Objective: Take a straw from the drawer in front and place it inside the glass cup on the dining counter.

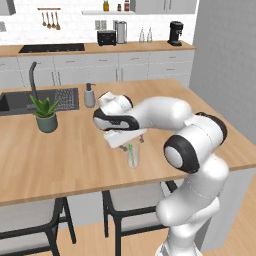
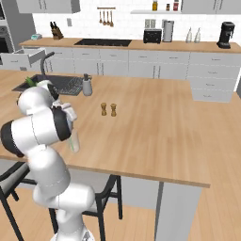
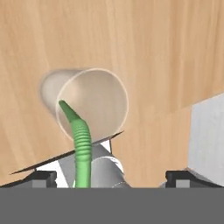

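1. Thin bright green straw point(image 3: 81, 148) standing inside the small clear straight-sided glass cup point(image 3: 94, 105), lower end on the cup's floor at about 9 o'clock of the rim circle in the hand view, ribbed bend leaning out over the rim at about 7 o'clock.
2. Seen in the left base view as a green line point(image 1: 131, 153) upright within the cup point(image 1: 133, 156), directly under the hand.
3. Cup resting on the long light-brown wooden dining counter point(image 1: 75, 155), near its front edge, at about 4 o'clock from the green spiky plant in a grey-green pot point(image 1: 45, 114).
4. Two-finger gripper point(image 3: 113, 178) poised above the cup, jaws spread wide, dark tips far apart at the bottom corners of the hand view, nothing pinched between them; straw passing through the gap, contact with either tip not discernible.
5. In the left base view, gripper point(image 1: 131, 141) just over the cup mouth, white arm bent across the counter.
6. Grey soap dispenser point(image 1: 89, 95) beside the dark inset sink point(image 1: 20, 102), at about 11 o'clock from the cup, well apart.
7. Two small brown shakers point(image 2: 108, 109) side by side on the counter, at about 1 o'clock from the cup point(image 2: 74, 141) in the right base view.
8. Light-grey drawer point(image 2: 21, 57) pulled open on the far cabinet run, at about 10 o'clock in the right base view.
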{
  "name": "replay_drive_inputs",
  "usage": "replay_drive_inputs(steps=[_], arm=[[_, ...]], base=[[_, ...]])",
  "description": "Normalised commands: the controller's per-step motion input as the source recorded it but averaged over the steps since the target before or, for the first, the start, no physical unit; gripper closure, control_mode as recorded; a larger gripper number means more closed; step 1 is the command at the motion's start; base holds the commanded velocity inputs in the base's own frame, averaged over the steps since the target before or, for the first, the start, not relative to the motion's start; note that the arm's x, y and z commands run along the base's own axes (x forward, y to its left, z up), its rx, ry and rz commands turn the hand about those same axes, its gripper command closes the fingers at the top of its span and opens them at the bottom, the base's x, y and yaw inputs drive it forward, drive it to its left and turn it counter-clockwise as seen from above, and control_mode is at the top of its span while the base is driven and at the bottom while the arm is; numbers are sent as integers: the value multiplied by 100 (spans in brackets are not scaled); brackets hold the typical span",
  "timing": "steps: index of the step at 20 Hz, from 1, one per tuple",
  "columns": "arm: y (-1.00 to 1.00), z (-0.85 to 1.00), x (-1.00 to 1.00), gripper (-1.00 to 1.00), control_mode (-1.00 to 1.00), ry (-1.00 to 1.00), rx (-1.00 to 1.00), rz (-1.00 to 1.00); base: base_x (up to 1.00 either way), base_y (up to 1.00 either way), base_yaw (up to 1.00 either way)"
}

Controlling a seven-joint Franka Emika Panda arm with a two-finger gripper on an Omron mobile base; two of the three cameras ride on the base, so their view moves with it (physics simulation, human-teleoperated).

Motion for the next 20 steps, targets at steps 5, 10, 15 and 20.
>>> replay_drive_inputs(steps=[5,10,15,20], arm=[[0,5,0,-100,-100,0,39,2],[0,59,-21,-100,-100,-6,28,2],[-23,97,-58,-100,-100,-12,10,0],[-58,81,-58,-100,-100,-10,0,0]], base=[[0,0,0],[0,0,0],[0,0,0],[0,0,0]])
